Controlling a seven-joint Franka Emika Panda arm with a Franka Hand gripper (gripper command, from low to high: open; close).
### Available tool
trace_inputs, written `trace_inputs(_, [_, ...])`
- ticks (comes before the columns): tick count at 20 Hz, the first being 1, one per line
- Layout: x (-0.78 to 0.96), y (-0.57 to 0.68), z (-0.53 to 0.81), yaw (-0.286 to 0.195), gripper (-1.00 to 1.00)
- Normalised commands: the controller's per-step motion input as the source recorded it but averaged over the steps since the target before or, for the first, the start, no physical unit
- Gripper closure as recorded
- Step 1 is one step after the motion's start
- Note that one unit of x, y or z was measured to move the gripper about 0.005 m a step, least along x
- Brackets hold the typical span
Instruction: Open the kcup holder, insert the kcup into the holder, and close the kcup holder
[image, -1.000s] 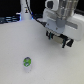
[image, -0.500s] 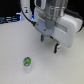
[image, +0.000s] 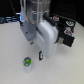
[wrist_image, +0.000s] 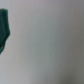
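Arm hangs over the white table (image: 10, 47); gripper (image: 31, 40) sits above and just up-right of the kcup (image: 27, 62), not touching it. The jaws are open. Kcup stands upright on the table. The kcup holder (image: 66, 31) is at the exterior view's right, partly behind the arm.

The kcup (image: 27, 62) is white with a green-and-blue top — the kcup holder (image: 65, 30) black, the table (image: 12, 45) pale grey-white.
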Motion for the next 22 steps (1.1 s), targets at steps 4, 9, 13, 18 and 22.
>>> trace_inputs(4, [0.48, -0.52, 0.01, -0.200, -1.00])
trace_inputs(9, [0.58, -0.38, -0.04, -0.198, -1.00])
trace_inputs(13, [0.35, -0.08, -0.21, -0.168, -1.00])
trace_inputs(18, [0.08, 0.06, -0.12, -0.051, -1.00])
trace_inputs(22, [0.00, 0.18, -0.18, 0.000, -1.00])
